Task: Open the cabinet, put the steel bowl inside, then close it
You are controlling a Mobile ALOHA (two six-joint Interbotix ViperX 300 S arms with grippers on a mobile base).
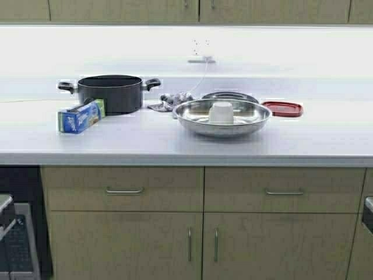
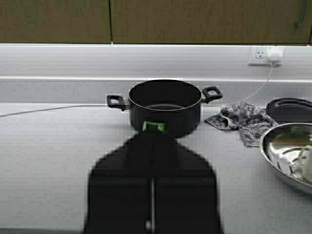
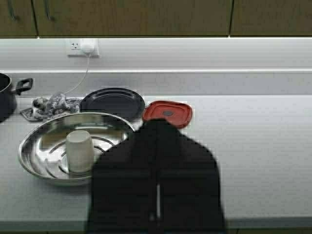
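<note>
You see the cabinet (image 1: 198,10) shut above the counter (image 1: 175,143). The steel bowl (image 1: 222,116) sits on that counter right of the black pot (image 1: 111,92), a white cup (image 1: 221,112) upside down inside. Left gripper (image 2: 152,195) and right gripper (image 3: 157,195) both look closed, holding nothing.

From high behind, we face the white countertop (image 1: 175,143) squarely. Our wrist cameras sit nearer and lower, also facing the wall; both share the wide shiny steel bowl (image 2: 285,156) (image 3: 48,146).
</note>
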